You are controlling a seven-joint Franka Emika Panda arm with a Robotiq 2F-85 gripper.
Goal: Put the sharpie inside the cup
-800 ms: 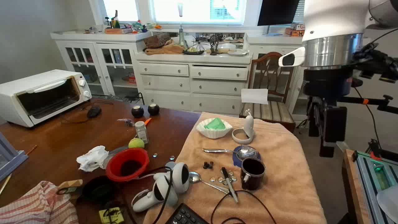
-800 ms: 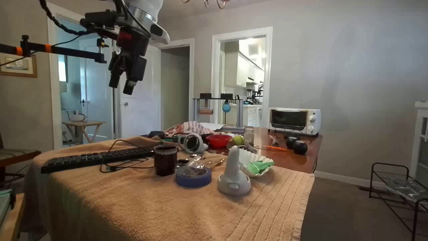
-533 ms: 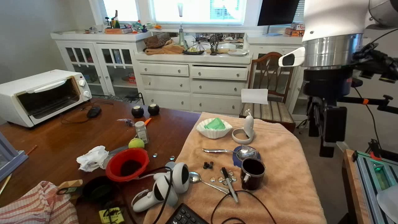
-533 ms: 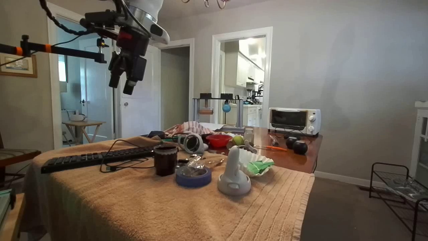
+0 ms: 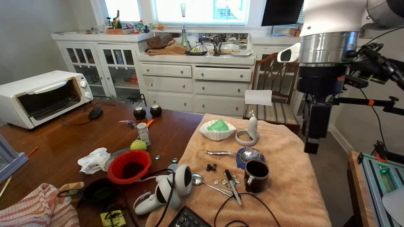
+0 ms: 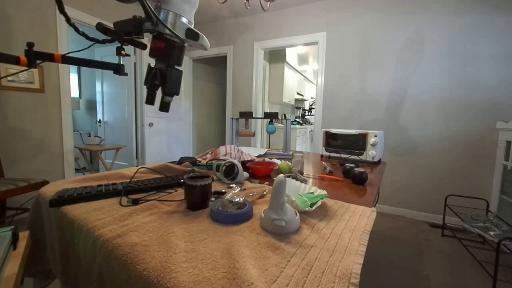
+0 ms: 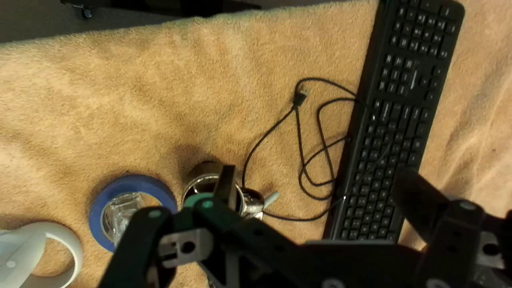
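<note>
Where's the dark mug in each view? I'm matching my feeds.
In an exterior view: dark mug below-right of centre, just below the blue tape.
In an exterior view: dark mug below-left of centre, left of the blue tape.
Wrist view: dark mug below-left of centre, partly hidden by the hand, right of the blue tape.
Shared landmark: the blue tape.
</note>
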